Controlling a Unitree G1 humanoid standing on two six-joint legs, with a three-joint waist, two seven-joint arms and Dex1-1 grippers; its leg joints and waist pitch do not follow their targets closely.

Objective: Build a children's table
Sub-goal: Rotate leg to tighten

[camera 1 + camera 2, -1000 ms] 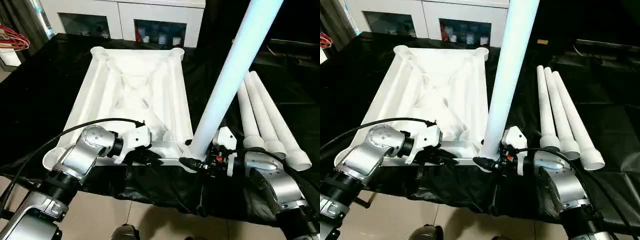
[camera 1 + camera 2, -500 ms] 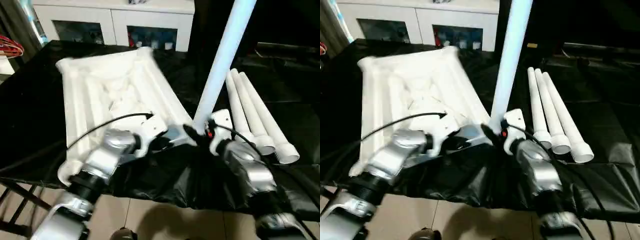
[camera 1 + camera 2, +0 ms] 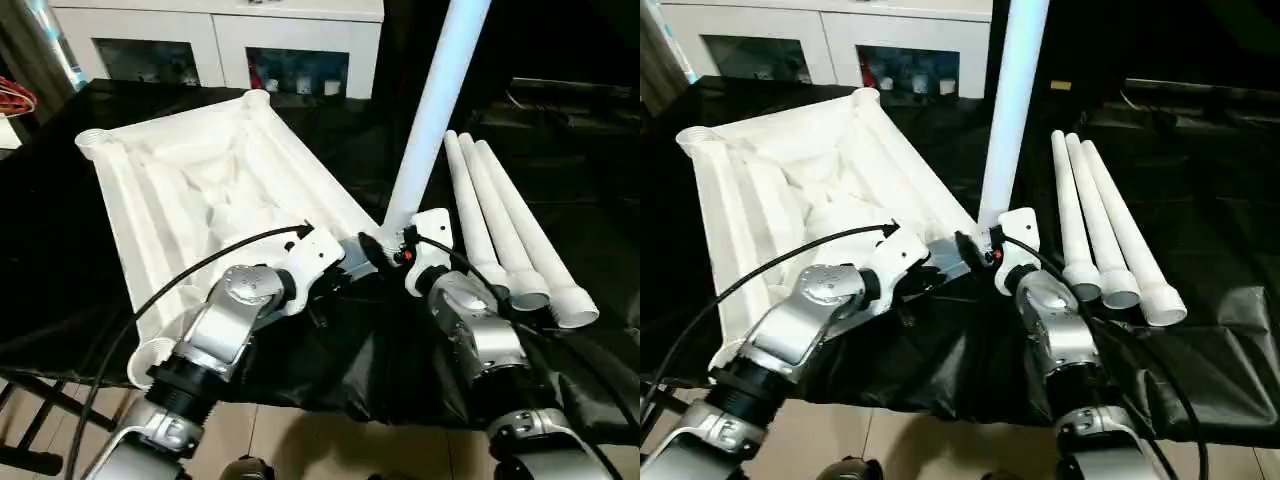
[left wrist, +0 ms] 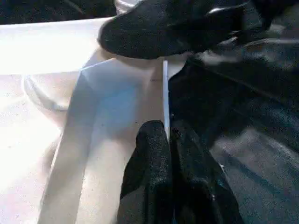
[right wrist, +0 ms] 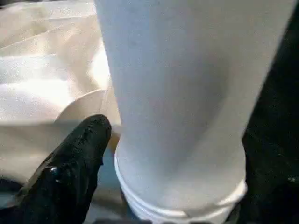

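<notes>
White ribbed plastic tabletop (image 3: 200, 190) lies upside down at centre-left on black cloth (image 3: 330, 370). Left gripper (image 4: 169, 135) pinches its thin near rim. Right gripper (image 3: 375, 250) clasps an upright white cylindrical leg (image 3: 430, 110) in the corner socket.

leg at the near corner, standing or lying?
Standing. The leg rises upright from the tabletop corner, right gripper at its base; three spare legs lie flat alongside.

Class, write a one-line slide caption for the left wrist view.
Left gripper pinching the thin rim of the white plastic tabletop.
</notes>
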